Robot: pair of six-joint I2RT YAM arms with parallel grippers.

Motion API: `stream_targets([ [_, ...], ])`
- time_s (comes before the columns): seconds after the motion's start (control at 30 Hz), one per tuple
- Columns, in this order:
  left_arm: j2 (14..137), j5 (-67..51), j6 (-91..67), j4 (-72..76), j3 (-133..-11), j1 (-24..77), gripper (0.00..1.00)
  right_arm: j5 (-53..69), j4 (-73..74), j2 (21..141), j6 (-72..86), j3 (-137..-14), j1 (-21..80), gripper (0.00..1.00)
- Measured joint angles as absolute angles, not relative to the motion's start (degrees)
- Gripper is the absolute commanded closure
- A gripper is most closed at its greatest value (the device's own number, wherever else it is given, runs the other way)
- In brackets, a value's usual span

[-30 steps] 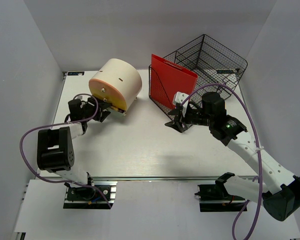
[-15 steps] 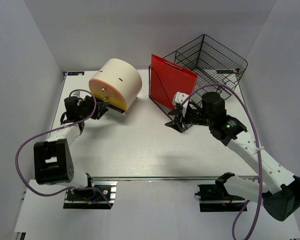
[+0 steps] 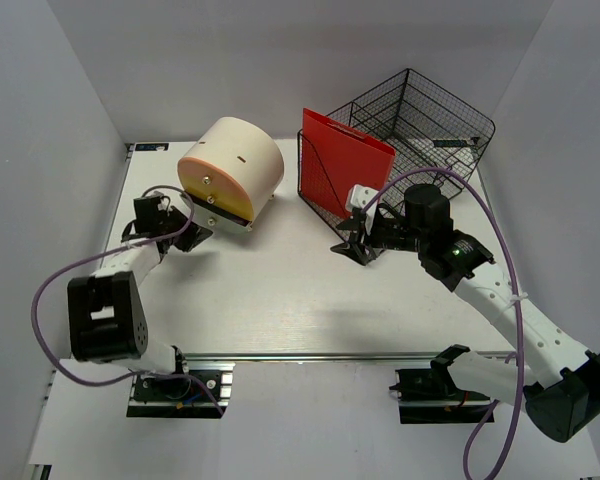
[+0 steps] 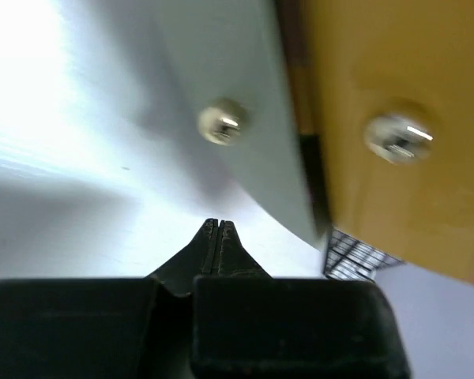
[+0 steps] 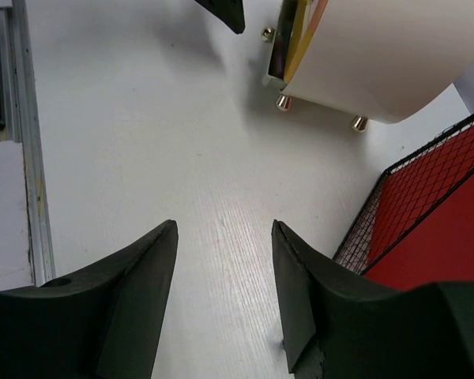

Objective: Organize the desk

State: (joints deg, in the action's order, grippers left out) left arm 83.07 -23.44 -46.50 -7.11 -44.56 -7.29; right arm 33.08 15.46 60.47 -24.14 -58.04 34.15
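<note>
The white desk (image 3: 280, 290) carries a cream cylinder (image 3: 235, 165) lying on its side at the back left, its yellow end face (image 4: 387, 95) and grey plate (image 4: 245, 103) with metal studs turned toward my left arm. My left gripper (image 3: 200, 232) sits just in front of that plate, shut with nothing between its fingertips (image 4: 219, 227). My right gripper (image 3: 348, 245) hovers high over bare desk beside the wire rack, open and empty (image 5: 224, 227).
A red folder (image 3: 342, 165) stands in a black wire rack (image 3: 320, 205), with a tilted black mesh basket (image 3: 425, 115) behind it. A metal rail (image 3: 310, 354) runs along the near edge. In the right wrist view the rack (image 5: 379, 221) is close on the right.
The left gripper has closed from open to fully shut on nothing, and its wrist has shifted slightly near the cylinder's end. The right arm has not moved.
</note>
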Motion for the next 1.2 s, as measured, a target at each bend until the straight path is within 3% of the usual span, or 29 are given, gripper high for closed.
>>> stream_targets([
  [0.5, 97.95, -19.9, -48.12, -4.47, -52.77, -7.05, 0.87, 33.12, 16.19, 61.28, -24.69, -57.47, 33.63, 0.43],
  [0.73, 102.24, -21.54, -51.03, -0.84, -53.32, -6.63, 0.76, 33.12, 16.19, 61.63, -24.93, -57.47, 33.32, 0.43],
  [0.87, 103.18, -22.7, -52.05, 0.82, -53.63, -6.66, 0.58, 33.12, 16.23, 61.82, -25.15, -57.47, 33.32, 0.43],
  [0.97, 104.18, -23.44, -52.58, 1.5, -53.93, -6.74, 0.55, 33.12, 16.29, 62.0, -25.3, -57.47, 33.3, 0.43],
  [1.07, 104.71, -24.16, -52.9, 1.87, -54.15, -6.7, 0.55, 33.12, 16.36, 62.02, -25.5, -57.47, 33.1, 0.43],
  [1.13, 104.71, -24.58, -53.23, 1.98, -54.15, -6.72, 0.61, 33.12, 16.36, 62.06, -25.56, -57.47, 33.04, 0.43],
  [1.17, 104.71, -24.84, -53.39, 2.2, -54.15, -6.7, 0.66, 33.12, 16.36, 62.11, -25.61, -57.47, 33.01, 0.43],
  [1.2, 104.66, -25.1, -53.6, 2.42, -54.11, -6.68, 0.79, 33.15, 16.36, 62.17, -25.63, -57.47, 33.01, 0.43],
])
